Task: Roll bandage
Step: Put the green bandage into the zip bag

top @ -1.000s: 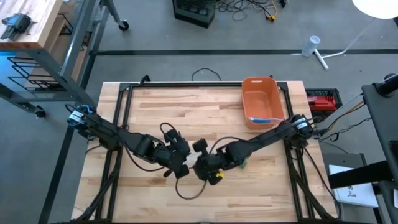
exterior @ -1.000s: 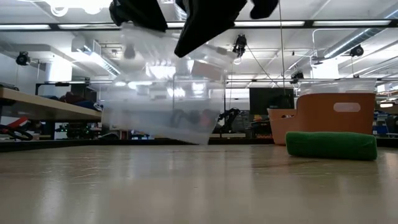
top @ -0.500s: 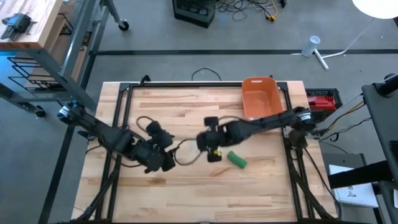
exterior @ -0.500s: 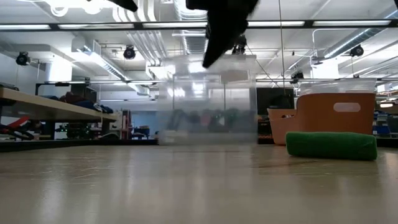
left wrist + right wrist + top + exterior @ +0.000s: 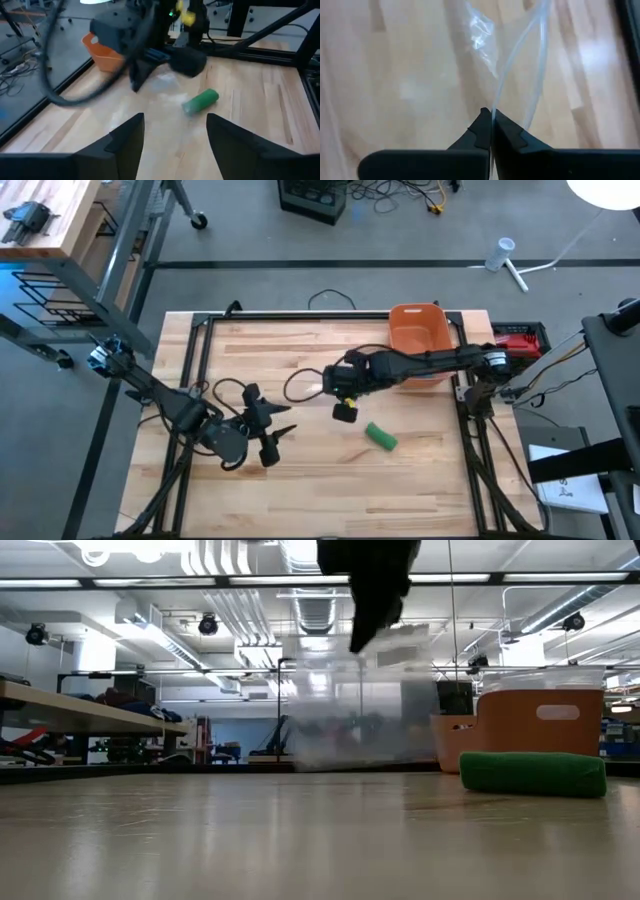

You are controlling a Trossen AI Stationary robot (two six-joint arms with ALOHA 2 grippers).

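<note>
From above, our right hand [image 5: 343, 383] hung pinched shut on a clear plastic bag [image 5: 318, 384] near the orange bin [image 5: 420, 340], the green bandage [image 5: 380, 436] lay rolled on open table [image 5: 300, 480], and our left hand [image 5: 272, 438] hovered open and empty near the front-left. At table height the bag [image 5: 355, 710] dangled clear of the wood. The right wrist showed film [image 5: 490, 60] nipped between closed fingers [image 5: 507, 137], so we judged bagging the roll came next, with ample room.

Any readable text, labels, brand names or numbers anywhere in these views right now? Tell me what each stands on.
None can be read.
Orange bin: a pale label patch on its side, too blurred to read.
Green bandage roll: no print visible.
Clear plastic bag: no print visible.
</note>
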